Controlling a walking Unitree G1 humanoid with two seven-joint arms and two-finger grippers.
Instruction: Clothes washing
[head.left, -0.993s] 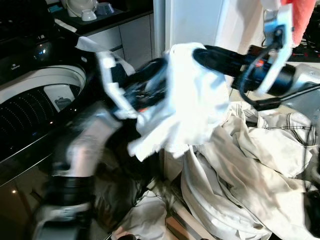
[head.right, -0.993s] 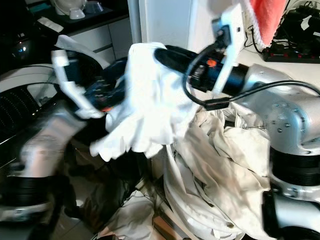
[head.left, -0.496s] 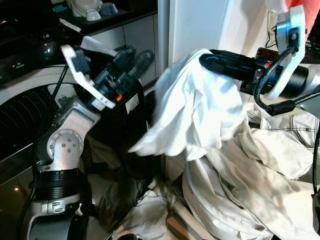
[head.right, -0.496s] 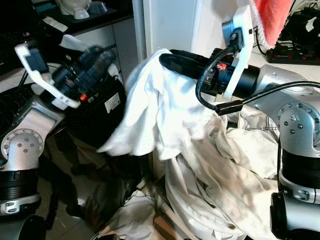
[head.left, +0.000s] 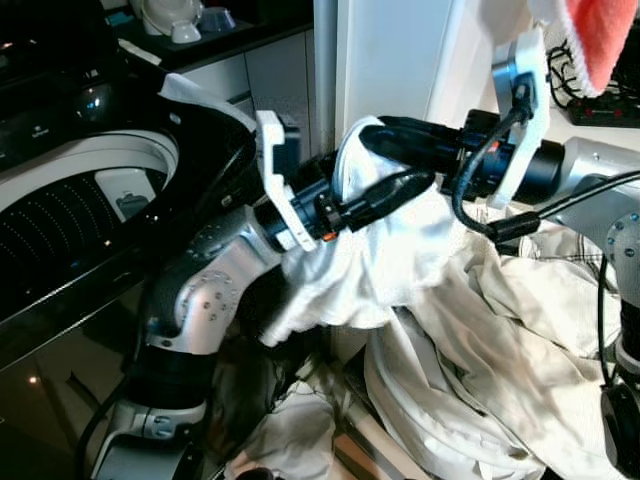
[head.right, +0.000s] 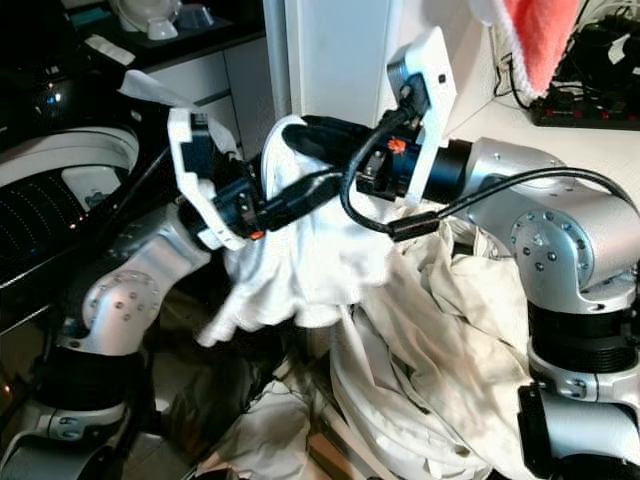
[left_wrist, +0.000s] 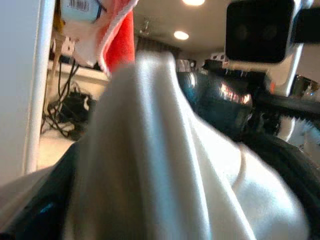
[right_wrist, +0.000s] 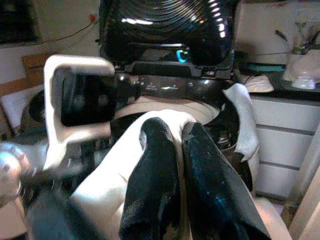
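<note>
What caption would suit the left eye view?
The robot's right hand lifts a white cloth garment beside the open washing machine.

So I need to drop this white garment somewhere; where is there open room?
The open washer drum at the robot's left is the free spot. To the right, the clothes heap is crowded. The right gripper holds the white garment.

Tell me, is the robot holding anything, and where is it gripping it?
A white garment, pinched at its bunched top edge by the right gripper; the left gripper is open around the cloth.
</note>
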